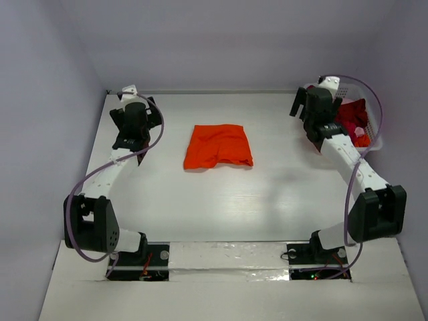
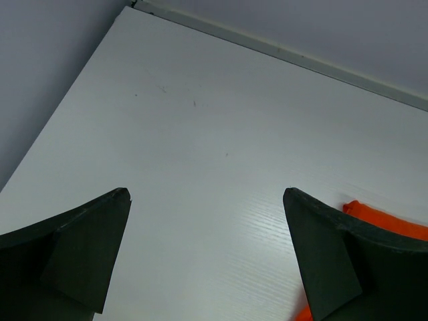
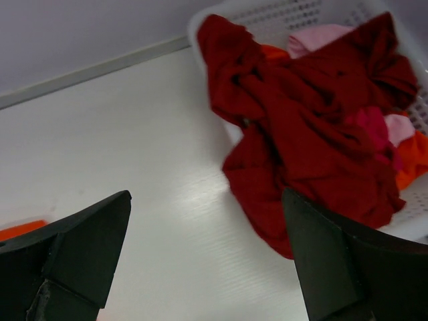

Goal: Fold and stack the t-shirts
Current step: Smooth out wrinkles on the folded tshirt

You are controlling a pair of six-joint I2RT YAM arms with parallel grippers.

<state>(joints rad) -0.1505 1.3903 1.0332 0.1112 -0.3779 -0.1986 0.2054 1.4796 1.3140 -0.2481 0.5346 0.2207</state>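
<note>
Both jaws wide, orange t-shirt folded (flat)

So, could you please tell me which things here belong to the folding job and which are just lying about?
Part of the job:
folded bright orange cloth t-shirt, mid-table
crumpled dark red cloth t-shirt, spilling over the basket's edge

Just there:
white plastic lattice basket
white table

Right tool: jaws wide apart, empty, over white worktop. Dark red t-shirt spills over rim of lattice basket onto worktop; pink cloth and orange cloth inside.
</note>
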